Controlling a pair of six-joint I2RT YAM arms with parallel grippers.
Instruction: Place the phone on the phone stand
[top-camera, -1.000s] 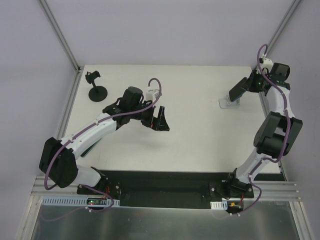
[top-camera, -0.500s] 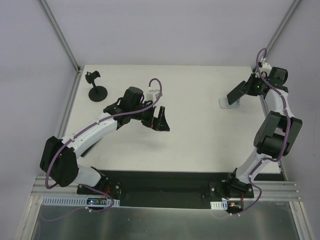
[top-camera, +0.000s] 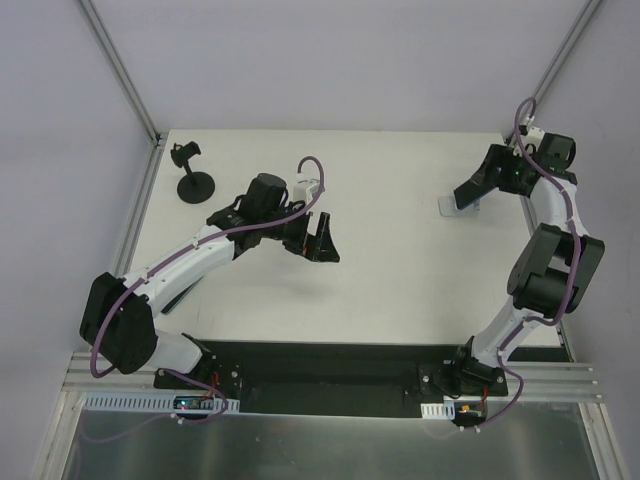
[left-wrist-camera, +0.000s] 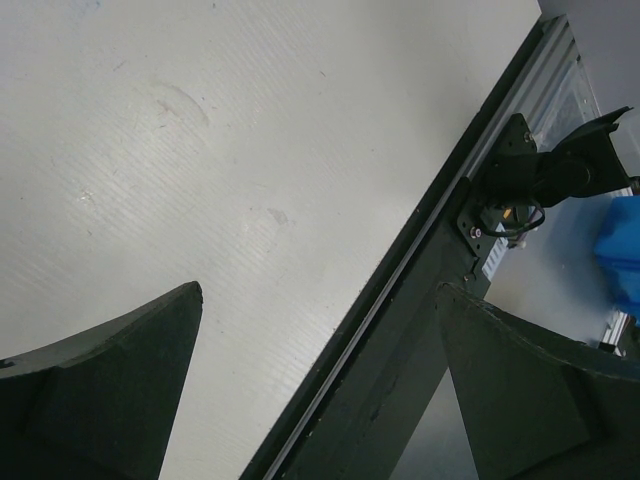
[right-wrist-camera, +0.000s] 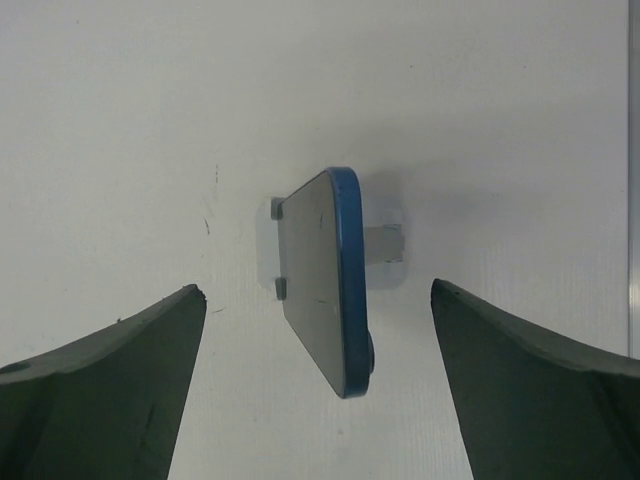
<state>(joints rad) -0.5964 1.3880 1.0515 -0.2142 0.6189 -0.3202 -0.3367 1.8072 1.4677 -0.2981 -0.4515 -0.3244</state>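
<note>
Under the right wrist camera, the phone (right-wrist-camera: 315, 270) leans tilted on the phone stand (right-wrist-camera: 388, 243). Its blue edge faces 3 o'clock, and two small lips of the stand show at its 9 o'clock edge. The right gripper (right-wrist-camera: 317, 295) stands wide, one finger on either side of the phone and both clear of it.

Left wrist view: the left gripper (left-wrist-camera: 320, 290) is spread wide and holds nothing. It hangs above the white table (left-wrist-camera: 200, 150), whose dark edge rail runs toward 1 o'clock.

Top view: phone and stand sit toward the table's 2 o'clock, beneath the right gripper. A black pole stand (top-camera: 190, 178) is at 10 o'clock. The left gripper is near the centre.
</note>
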